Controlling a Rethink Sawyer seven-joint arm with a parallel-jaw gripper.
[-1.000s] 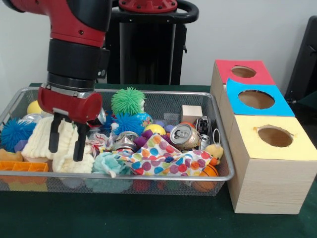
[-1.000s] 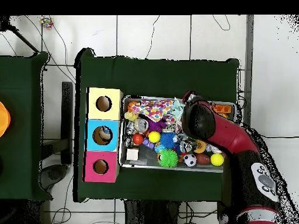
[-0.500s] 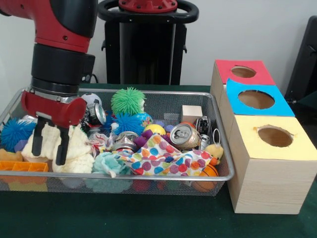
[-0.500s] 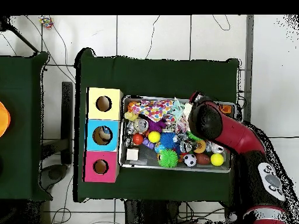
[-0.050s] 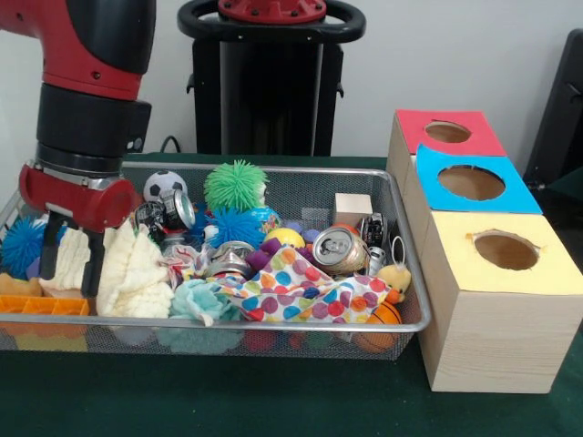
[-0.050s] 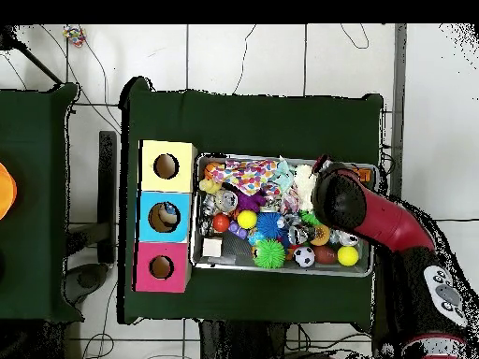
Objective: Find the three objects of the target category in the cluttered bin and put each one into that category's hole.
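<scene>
The wire bin (image 5: 273,325) holds mixed clutter: a cream fuzzy cloth (image 5: 137,273), a polka-dot cloth (image 5: 301,293), a teal cloth (image 5: 199,300), a crushed can (image 5: 339,250), a green spiky ball (image 5: 235,185), a soccer ball (image 5: 164,185) and a wooden cube (image 5: 352,208). My gripper (image 5: 68,264) hangs low at the bin's left end, open, its two black fingers straddling a strip of the cream cloth. In the overhead view the arm (image 6: 346,198) hides the gripper, and the cream cloth (image 6: 304,184) shows beside it.
Three wooden boxes with round holes stand right of the bin: red top (image 5: 478,141), blue top (image 5: 519,191), yellow top (image 5: 556,273). A blue spiky ball (image 5: 20,244) and an orange plastic piece (image 5: 41,305) lie close to the gripper. A black stand (image 5: 264,82) rises behind the bin.
The gripper has slid leftward in the front view, from over the middle of the cream cloth to its left edge, staying open. More of the cloth and the soccer ball now show.
</scene>
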